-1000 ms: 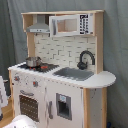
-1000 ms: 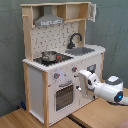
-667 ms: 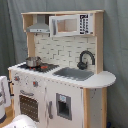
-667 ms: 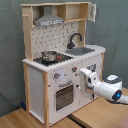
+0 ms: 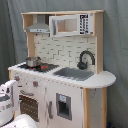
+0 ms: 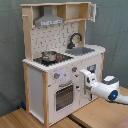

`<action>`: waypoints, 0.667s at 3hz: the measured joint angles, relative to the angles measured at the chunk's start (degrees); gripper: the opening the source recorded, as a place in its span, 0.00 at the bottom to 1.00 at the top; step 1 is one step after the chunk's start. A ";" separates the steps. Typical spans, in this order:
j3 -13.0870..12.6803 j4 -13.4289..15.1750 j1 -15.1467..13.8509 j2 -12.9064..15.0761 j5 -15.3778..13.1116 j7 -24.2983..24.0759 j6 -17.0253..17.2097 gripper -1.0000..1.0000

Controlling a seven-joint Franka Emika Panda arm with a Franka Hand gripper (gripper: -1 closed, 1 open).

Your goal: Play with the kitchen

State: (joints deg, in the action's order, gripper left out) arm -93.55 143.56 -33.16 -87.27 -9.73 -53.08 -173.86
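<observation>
The kitchen (image 5: pixel 95 80) (image 6: pixel 35 85) is a tall white and light-wood toy. It has a small metal pot (image 5: pixel 33 61) (image 6: pixel 49 55) on the stovetop, a grey sink (image 5: pixel 74 73) (image 6: pixel 80 50) and a black faucet (image 5: pixel 85 59) (image 6: pixel 75 39). An oven door (image 5: pixel 29 105) (image 6: pixel 64 95) sits under the knobs (image 5: pixel 35 83) (image 6: pixel 56 76). My gripper (image 6: pixel 85 76) hovers close to the front panel, right of the knobs in the second exterior view. In the first exterior view, my gripper (image 5: pixel 10 91) shows at the lower left.
A range hood (image 5: pixel 39 25) (image 6: pixel 49 19) and an upper shelf with a microwave (image 5: pixel 67 24) top the kitchen. A grey curtain (image 5: pixel 117 45) hangs behind. The kitchen stands on a wooden surface (image 6: pixel 30 120), and my white arm (image 6: pixel 107 90) reaches in from the second exterior view's right.
The arm has dipped slightly in front of the kitchen's front panel. Nothing on the kitchen has moved.
</observation>
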 joint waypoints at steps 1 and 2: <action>-1.22 -0.83 -5.04 -1.57 -1.81 -0.86 -1.10 1.00; -3.18 -3.76 -9.49 -1.61 -2.76 -0.82 -1.16 1.00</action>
State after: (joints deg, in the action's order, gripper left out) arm -96.73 139.79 -42.64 -88.88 -12.50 -53.90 -175.03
